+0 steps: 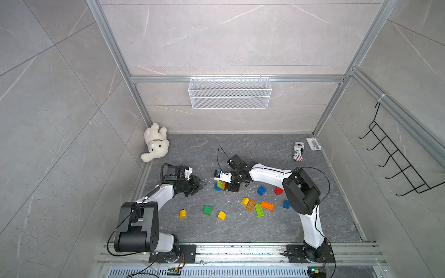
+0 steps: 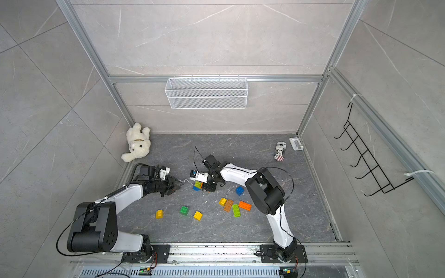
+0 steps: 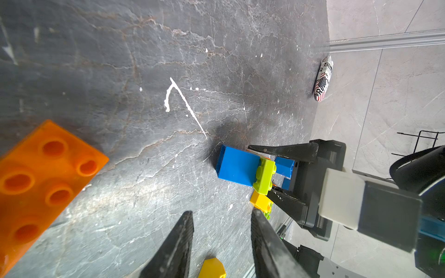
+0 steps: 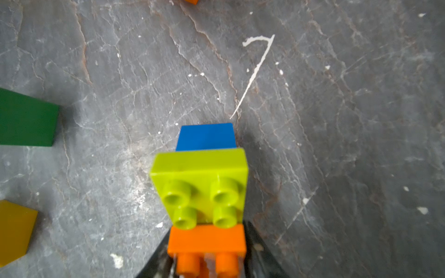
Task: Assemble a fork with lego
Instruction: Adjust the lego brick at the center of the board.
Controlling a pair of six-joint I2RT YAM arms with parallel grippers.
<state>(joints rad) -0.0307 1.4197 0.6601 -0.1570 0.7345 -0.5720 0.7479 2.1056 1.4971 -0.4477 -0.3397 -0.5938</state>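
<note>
Near the middle of the surface (image 1: pixel 240 149), the jaws of the right arm (image 1: pixel 267 172) clamp a joined stack (image 1: pixel 219 184) of blue, lime and orange lego, gripping its orange end, with the blue end farthest from them. The jaws of the left arm (image 1: pixel 166 190) stand slightly apart nearby, holding nothing. Other loose bricks (image 1: pixel 259 210) lie scattered toward the front and right edges.

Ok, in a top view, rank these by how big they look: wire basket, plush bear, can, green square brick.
Largest to smallest:
1. wire basket, though it hangs on the wall nearer the camera, which inflates it
2. plush bear
3. can
4. green square brick
</note>
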